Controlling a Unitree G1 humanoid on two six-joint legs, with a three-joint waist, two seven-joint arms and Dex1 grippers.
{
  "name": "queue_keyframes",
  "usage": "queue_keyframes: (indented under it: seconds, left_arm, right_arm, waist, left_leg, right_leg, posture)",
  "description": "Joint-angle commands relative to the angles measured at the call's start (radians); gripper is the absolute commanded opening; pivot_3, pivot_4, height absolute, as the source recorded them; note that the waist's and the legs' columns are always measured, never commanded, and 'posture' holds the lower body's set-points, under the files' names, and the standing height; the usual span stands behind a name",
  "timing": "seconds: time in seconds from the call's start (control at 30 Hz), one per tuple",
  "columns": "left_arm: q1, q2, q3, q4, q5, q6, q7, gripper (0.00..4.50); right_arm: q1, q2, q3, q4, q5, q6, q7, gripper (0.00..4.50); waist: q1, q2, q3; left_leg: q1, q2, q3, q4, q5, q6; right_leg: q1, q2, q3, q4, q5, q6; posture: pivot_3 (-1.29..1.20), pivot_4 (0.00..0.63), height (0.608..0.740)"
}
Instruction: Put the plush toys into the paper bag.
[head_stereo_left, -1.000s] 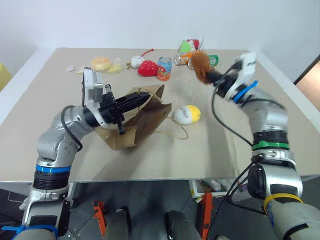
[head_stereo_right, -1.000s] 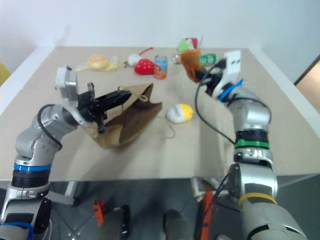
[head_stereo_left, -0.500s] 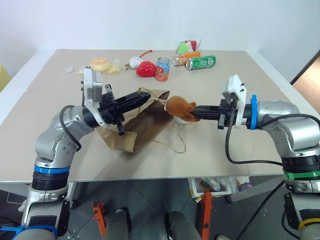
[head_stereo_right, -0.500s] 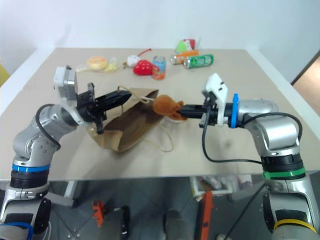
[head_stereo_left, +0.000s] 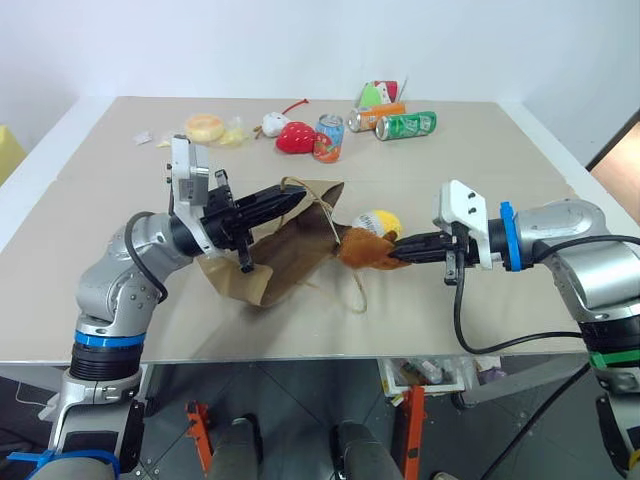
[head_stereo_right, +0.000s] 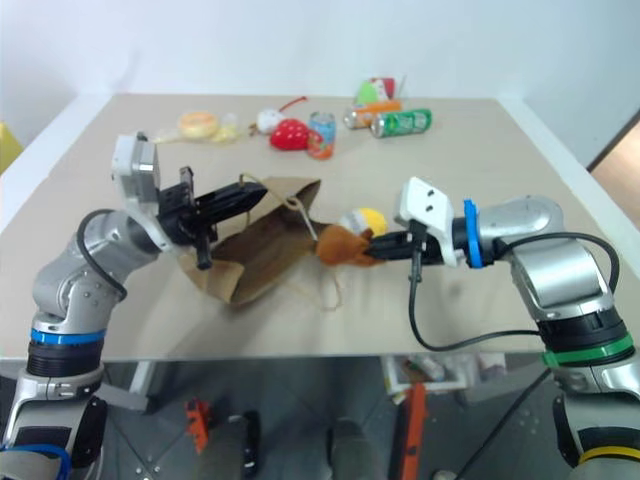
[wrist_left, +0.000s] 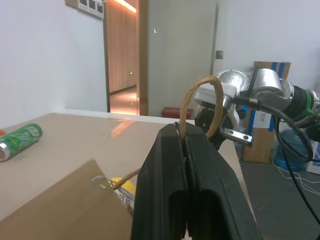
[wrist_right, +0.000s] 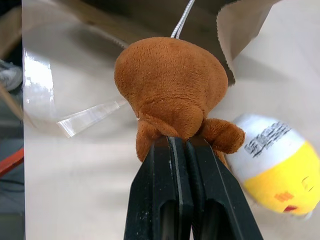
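Left gripper (head_stereo_left: 290, 197): clenched on the twisted cord handle (wrist_left: 200, 95) of the paper bag, holding that edge of the bag up off the table; in the left wrist view the cord loops up out of the pinched fingers
Right gripper (head_stereo_left: 395, 253): clamped on the brown plush toy, fingers pointing across toward the bag's mouth
Brown plush toy (head_stereo_left: 362, 247): pinched by its lower part, clear of the table, right at the open end of the bag and just outside it; in the right wrist view its round fuzzy body sits above the fingertips with the bag's torn-looking edge behind it
White and yellow plush toy (head_stereo_left: 375, 222): lying on the table just behind the brown one, close beside the bag, yellow end facing away from the bag, small dark print on the white part
Paper bag (head_stereo_left: 285, 250): brown, lying on its side on the table, mouth facing the right gripper, second cord handle trailing loose on the tabletop
Table (head_stereo_left: 480, 160): pale beige top
Far side of table: red strawberry plush (head_stereo_left: 295, 137), small white plush with a red cord (head_stereo_left: 272, 123), a colourful drinks can standing upright (head_stereo_left: 327, 137), a green can (head_stereo_left: 405, 125) and an orange can (head_stereo_left: 375, 116) lying on their sides, a round yellowish doughnut-like thing (head_stereo_left: 203, 126); all well apart from the bag
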Motion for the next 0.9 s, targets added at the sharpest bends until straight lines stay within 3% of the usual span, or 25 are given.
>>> queue_keyframes:
  seconds: [0.03, 0.17, 0.3, 0.9]
  left_arm:
    - [-0.025, 0.0, 0.01, -0.024, -0.002, -0.02, -0.005, 0.0]
    - [-0.023, -0.004, 0.003, -0.026, 0.0, -0.017, -0.005, 0.0]
    - [-0.028, -0.007, -0.001, -0.027, 0.002, -0.014, 0.0, 0.0]
    - [-0.034, -0.016, -0.006, -0.034, 0.0, -0.004, 0.013, 0.0]
  right_arm:
    - [-0.057, 0.021, -0.091, 0.05, 0.019, -0.021, -0.048, 0.05]
    - [-0.121, 0.07, -0.259, 0.104, 0.181, 0.05, -0.073, 0.05]
    - [-0.093, 0.036, -0.286, 0.063, 0.214, 0.086, -0.05, 0.05]
    - [-0.039, 0.033, -0.138, -0.117, 0.186, 0.128, -0.028, 0.05]
  waist:
    - [-0.001, 0.0, 0.0]
    - [-0.001, 0.0, 0.0]
    - [0.002, -0.001, 0.0]
    - [0.0, 0.0, 0.0]
  left_leg:
    - [0.0, 0.0, 0.0, 0.0, 0.0, 0.0]
    - [0.0, 0.0, 0.0, 0.001, 0.0, 0.0]
    - [0.0, 0.0, -0.001, 0.001, 0.0, 0.0]
    - [0.0, 0.0, 0.0, 0.001, 0.0, 0.0]
  right_leg:
    - [0.0, 0.0, 0.0, 0.0, 0.0, 0.0]
    - [0.0, 0.0, 0.0, 0.0, 0.002, 0.0]
    - [0.002, 0.0, 0.0, 0.0, 0.0, 0.001]
    - [0.001, 0.0, 0.0, 0.0, 0.001, 0.001]
  posture:
    - [0.0, 0.15, 0.74]
    - [0.0, 0.15, 0.74]
    - [0.0, 0.15, 0.74]
    - [0.0, 0.15, 0.74]
